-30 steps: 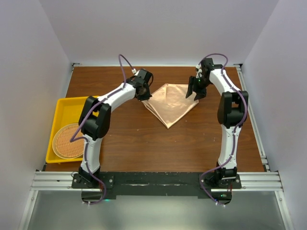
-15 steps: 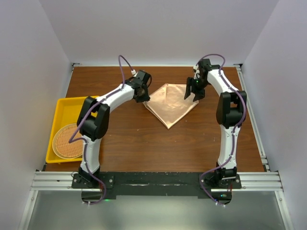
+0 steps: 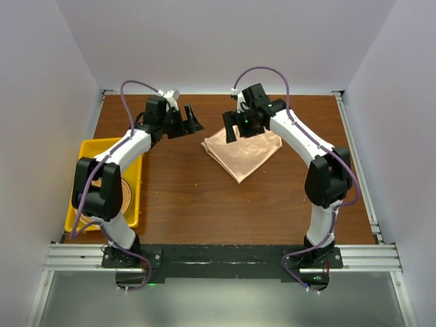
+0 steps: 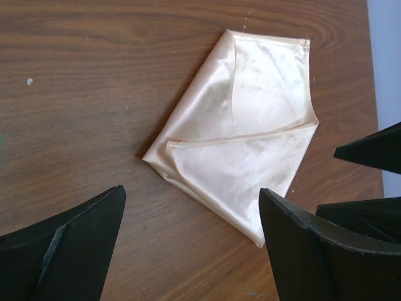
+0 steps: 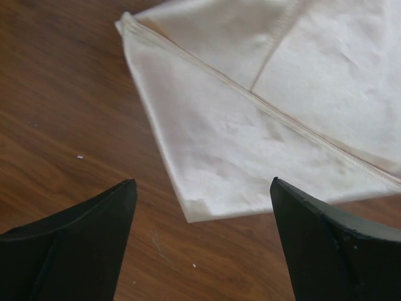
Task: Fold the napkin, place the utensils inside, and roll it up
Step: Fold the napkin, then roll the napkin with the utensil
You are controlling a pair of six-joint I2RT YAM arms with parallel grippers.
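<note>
Peach-orange napkin (image 3: 243, 155) lies folded on the wood surface (image 3: 204, 197); in the top view its far edge is hidden beneath the spread right claw (image 5: 202, 183). The left claw (image 4: 191, 190), also spread, hovers clear of the napkin's left corner. Bare wood borders the napkin's near edges.

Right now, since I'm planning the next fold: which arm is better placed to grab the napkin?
Right. The right gripper, open, hangs over the far-left part of the napkin. The left gripper, also open, sits off it to the left, over bare table.
</note>
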